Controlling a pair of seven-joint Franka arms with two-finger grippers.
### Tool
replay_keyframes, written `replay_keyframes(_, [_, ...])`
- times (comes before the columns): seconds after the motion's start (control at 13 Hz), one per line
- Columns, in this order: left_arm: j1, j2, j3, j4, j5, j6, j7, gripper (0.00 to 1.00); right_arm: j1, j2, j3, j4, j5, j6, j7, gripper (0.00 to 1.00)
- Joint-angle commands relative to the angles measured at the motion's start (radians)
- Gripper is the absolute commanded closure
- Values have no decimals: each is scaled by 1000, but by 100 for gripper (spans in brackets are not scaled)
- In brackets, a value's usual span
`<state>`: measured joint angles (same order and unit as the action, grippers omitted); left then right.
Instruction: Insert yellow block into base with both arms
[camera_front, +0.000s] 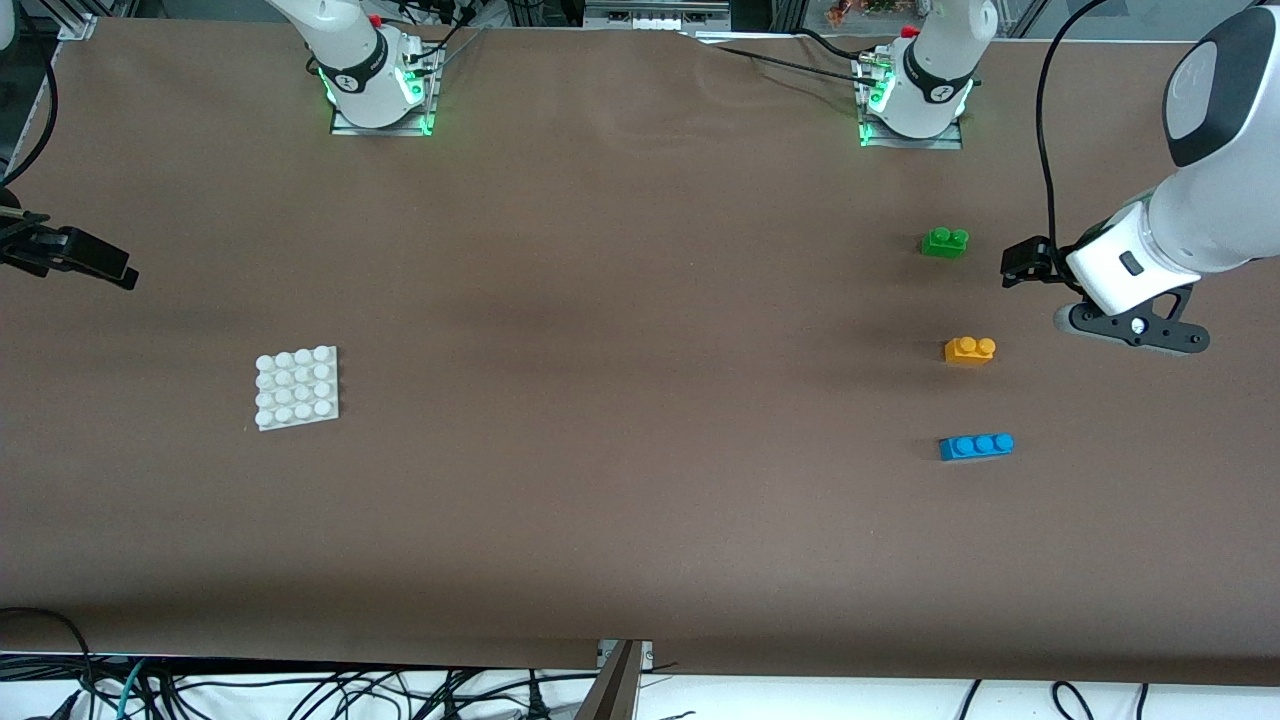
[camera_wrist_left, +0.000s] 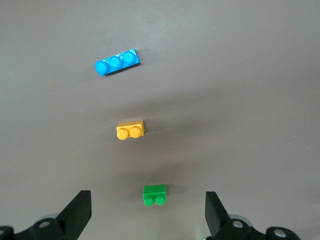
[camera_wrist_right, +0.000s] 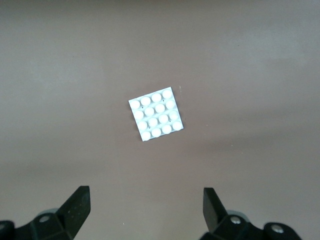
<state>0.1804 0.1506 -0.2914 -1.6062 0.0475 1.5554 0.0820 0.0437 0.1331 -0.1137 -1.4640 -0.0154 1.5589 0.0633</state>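
Observation:
The yellow block (camera_front: 969, 350) lies on the brown table between a green brick and a blue brick; it also shows in the left wrist view (camera_wrist_left: 130, 131). The white base (camera_front: 296, 387) lies flat toward the right arm's end of the table, and it shows in the right wrist view (camera_wrist_right: 156, 114). My left gripper (camera_front: 1022, 264) is open and empty, up in the air by the green brick, apart from the yellow block; the left wrist view shows its jaws spread wide (camera_wrist_left: 148, 200). My right gripper (camera_front: 110, 268) is open and empty, high over the table's end, apart from the base; its spread jaws show in the right wrist view (camera_wrist_right: 145, 194).
A green two-stud brick (camera_front: 944, 242) lies farther from the front camera than the yellow block, and it shows between the left fingers' lines in the left wrist view (camera_wrist_left: 154, 194). A blue three-stud brick (camera_front: 976, 445) lies nearer to the camera (camera_wrist_left: 117, 61). Cables hang off the table's near edge.

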Motion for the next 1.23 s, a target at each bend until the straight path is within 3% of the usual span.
replay_keyframes(0.0, [5, -2, -5, 17, -1, -20, -4, 0, -4, -6, 8, 2, -12, -5, 7, 0])
replay_keyframes(1.16, [8, 0, 6, 17, -1, -20, 10, 0, -5, -6, 8, 2, -12, -3, 0, 0])
